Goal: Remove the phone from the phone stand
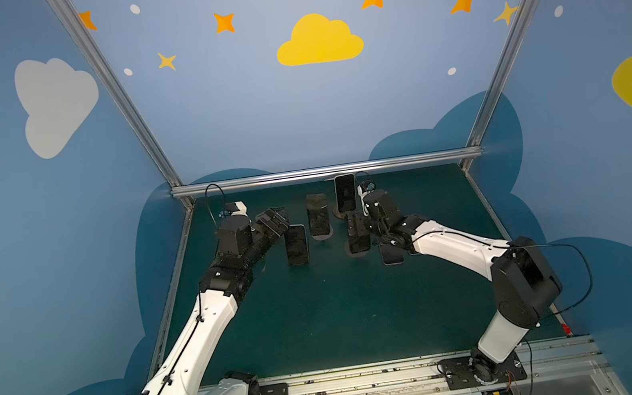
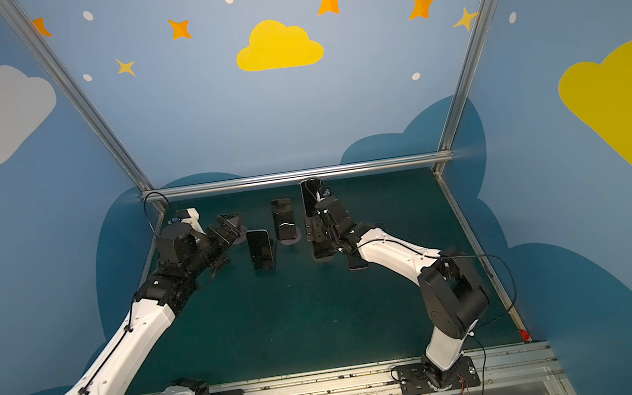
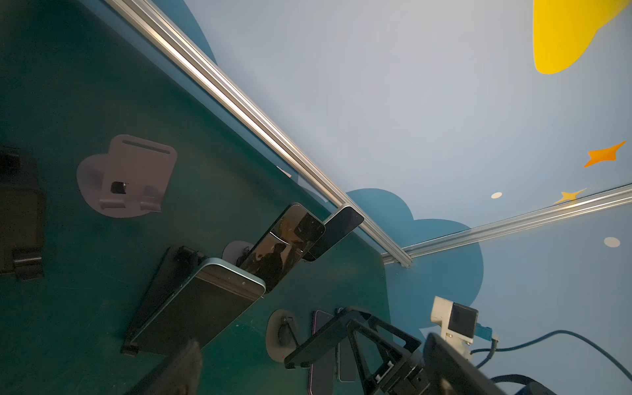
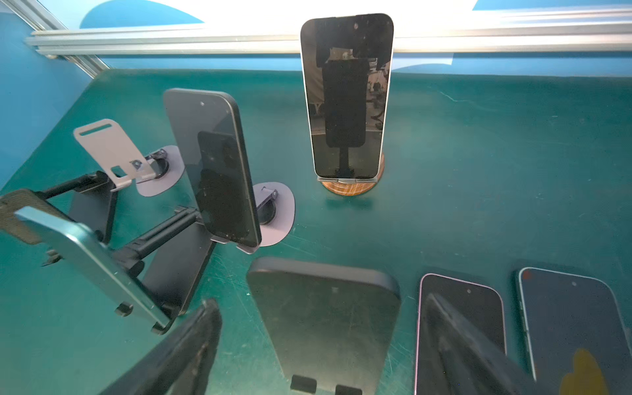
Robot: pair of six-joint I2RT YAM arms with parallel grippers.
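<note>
**Both hands released among phones and stands**

A dark green tabletop (image 1: 322, 311) is enclosed by an aluminium frame (image 1: 327, 171) and blue walls (image 1: 337, 120) painted with clouds and stars. The right hand (image 4: 319, 304), wrist bent downward, hangs released and empty over a dark phone propped on a stand (image 4: 325, 328). Just beside it, a pink-edged phone (image 4: 461, 307) and a pale-edged phone (image 4: 574, 325) lie flat. Ahead of this hand, a phone (image 4: 347, 99) stands upright on a wood-based stand (image 4: 354, 189). A dark phone (image 4: 219, 164) leans on a grey stand (image 4: 273, 215) nearby. The left hand (image 1: 275, 215), turned toward the right hand, is likewise spread and empty. It is just beside the top of a teal phone (image 1: 296, 245) propped on a black folding stand (image 3: 154, 290). An empty grey stand (image 3: 133, 174) sits near it.
</note>
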